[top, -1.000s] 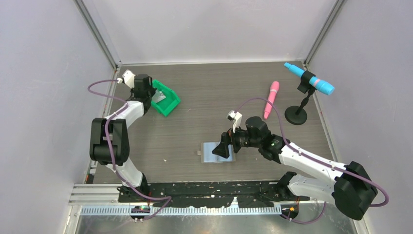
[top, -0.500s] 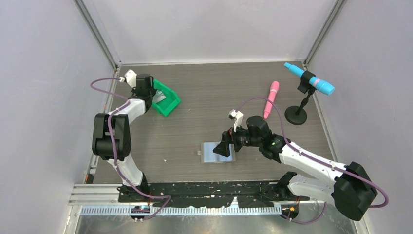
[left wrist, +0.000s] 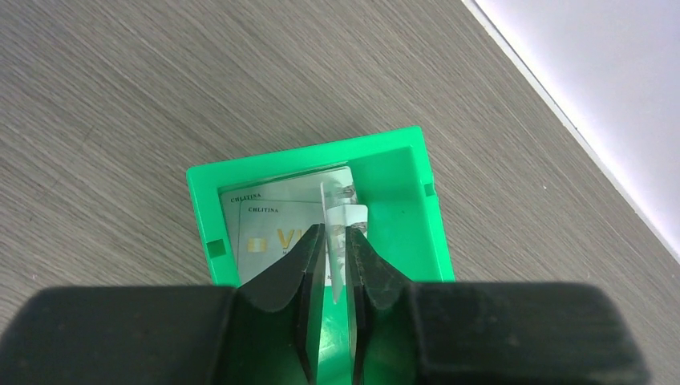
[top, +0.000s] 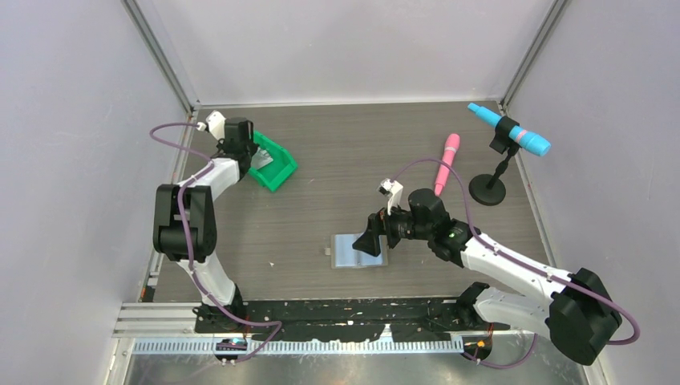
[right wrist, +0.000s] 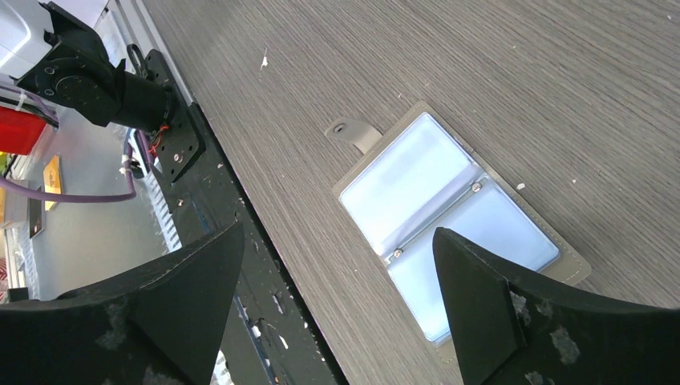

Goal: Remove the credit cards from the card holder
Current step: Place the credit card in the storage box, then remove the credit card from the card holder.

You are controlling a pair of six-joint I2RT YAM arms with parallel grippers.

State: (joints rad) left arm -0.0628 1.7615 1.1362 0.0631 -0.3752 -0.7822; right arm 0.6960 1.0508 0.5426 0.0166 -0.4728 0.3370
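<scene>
Release over bin: your left tool (left wrist: 334, 241) cracked slightly apart above the green bin (left wrist: 401, 152).
One credit card (left wrist: 337, 210) stood edge-up in the gap, over other credit cards (left wrist: 269, 220) lying in the bin. Your right tool (right wrist: 337, 233) stayed spread wide, empty, over the open card holder (right wrist: 437, 216) mid-bench; couldn't tell if it still held any.

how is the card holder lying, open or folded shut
Open and spread flat: the card holder shows both pale-blue inner panels either side of its central spine.
</scene>
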